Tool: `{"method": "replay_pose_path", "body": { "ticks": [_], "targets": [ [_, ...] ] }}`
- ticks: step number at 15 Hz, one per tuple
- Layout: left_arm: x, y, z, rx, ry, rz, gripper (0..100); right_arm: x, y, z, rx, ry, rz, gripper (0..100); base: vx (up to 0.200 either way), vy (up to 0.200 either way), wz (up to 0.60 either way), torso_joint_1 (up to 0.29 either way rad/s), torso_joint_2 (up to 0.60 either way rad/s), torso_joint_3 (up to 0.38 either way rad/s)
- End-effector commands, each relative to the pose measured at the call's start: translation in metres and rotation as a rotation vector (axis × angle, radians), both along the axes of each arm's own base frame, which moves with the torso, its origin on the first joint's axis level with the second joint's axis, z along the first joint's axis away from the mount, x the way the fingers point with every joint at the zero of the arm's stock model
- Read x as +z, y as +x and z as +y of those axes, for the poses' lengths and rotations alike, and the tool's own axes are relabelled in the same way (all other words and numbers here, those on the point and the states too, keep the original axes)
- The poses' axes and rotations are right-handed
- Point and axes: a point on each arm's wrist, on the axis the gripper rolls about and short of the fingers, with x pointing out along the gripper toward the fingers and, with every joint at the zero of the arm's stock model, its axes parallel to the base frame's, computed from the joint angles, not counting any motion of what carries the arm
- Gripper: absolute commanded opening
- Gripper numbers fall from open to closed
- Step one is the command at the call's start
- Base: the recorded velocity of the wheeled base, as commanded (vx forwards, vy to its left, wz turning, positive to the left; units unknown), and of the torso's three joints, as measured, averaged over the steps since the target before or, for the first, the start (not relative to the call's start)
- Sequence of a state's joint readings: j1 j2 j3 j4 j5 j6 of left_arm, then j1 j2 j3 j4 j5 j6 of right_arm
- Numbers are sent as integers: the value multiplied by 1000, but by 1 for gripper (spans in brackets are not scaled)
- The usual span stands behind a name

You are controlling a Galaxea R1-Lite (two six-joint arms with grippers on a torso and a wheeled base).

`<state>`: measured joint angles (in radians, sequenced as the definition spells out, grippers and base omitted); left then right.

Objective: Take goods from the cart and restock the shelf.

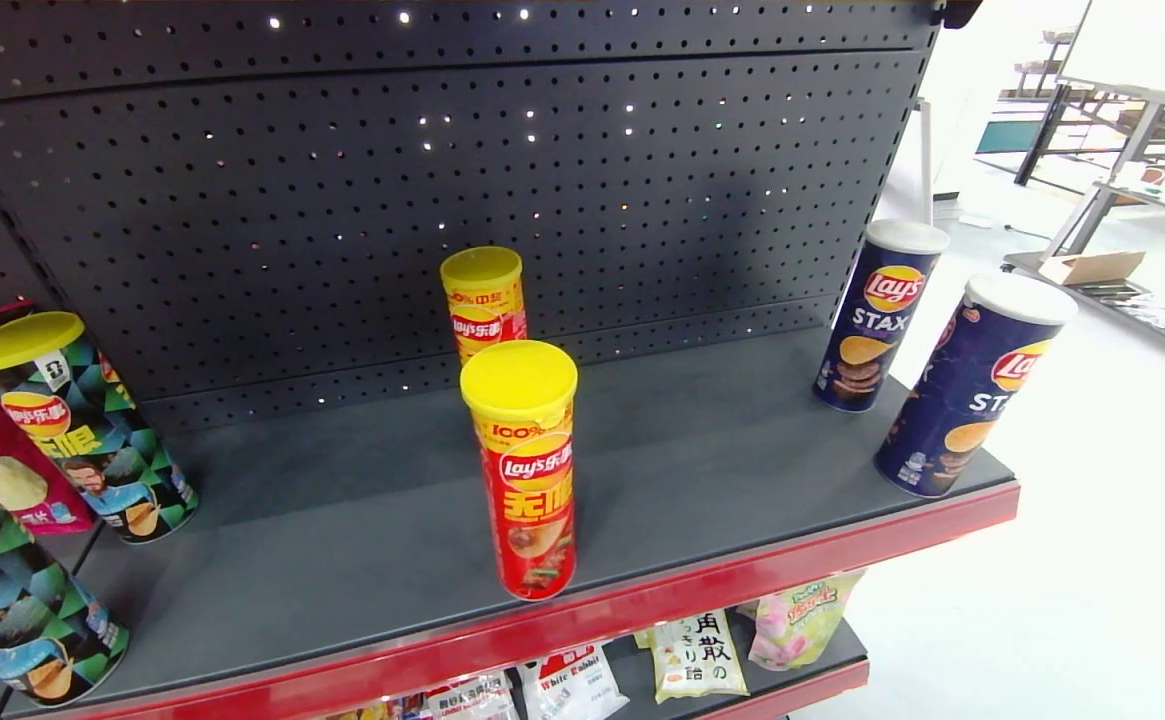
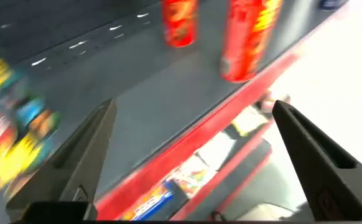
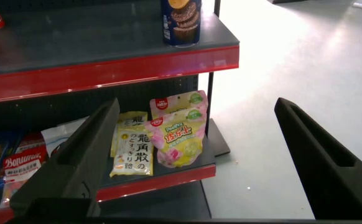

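Left gripper (image 2: 190,158) and right gripper (image 3: 193,165): both spread wide and empty, in front of the red lip (image 1: 692,585) of the shelf (image 1: 342,520). Front red can (image 1: 527,470) stands upright near the lip. Rear red can (image 1: 484,300) is at 12 o'clock, blue cans (image 1: 972,385) at 2–3 o'clock by the right end, green cans (image 1: 82,425) at 9 o'clock. The groups stand well apart.
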<state>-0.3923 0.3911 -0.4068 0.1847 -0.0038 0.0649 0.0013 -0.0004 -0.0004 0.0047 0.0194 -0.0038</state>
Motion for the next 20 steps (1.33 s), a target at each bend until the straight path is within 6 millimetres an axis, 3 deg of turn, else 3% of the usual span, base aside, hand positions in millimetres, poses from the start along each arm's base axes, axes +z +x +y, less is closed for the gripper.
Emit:
{"method": "replay_pose_path", "body": {
  "ticks": [1, 3, 7, 12, 16, 20],
  "targets": [
    [-3, -20, 10, 62, -32, -88, 100, 0, 0, 0, 1, -1, -1, 100, 0, 0, 0, 0, 0, 0],
    [5, -22, 10, 156, -49, -70, 100, 0, 0, 0, 1, -1, 1, 100, 0, 0, 0, 0, 0, 0],
    [0, -24, 3, 458, -30, -27, 100, 0, 0, 0, 1, -1, 1, 100, 0, 0, 0, 0, 0, 0],
    [-27, -47, 2, 488, -52, -93, 100, 0, 0, 0, 1, -1, 1, 100, 0, 0, 0, 0, 0, 0],
    [-29, -48, -4, 621, -28, -21, 100, 0, 0, 0, 1, 1, 1, 100, 0, 0, 0, 0, 0, 0],
    [-36, -53, -5, 628, -26, -1, 100, 0, 0, 0, 1, 1, 1, 100, 0, 0, 0, 0, 0, 0]
  ]
}}
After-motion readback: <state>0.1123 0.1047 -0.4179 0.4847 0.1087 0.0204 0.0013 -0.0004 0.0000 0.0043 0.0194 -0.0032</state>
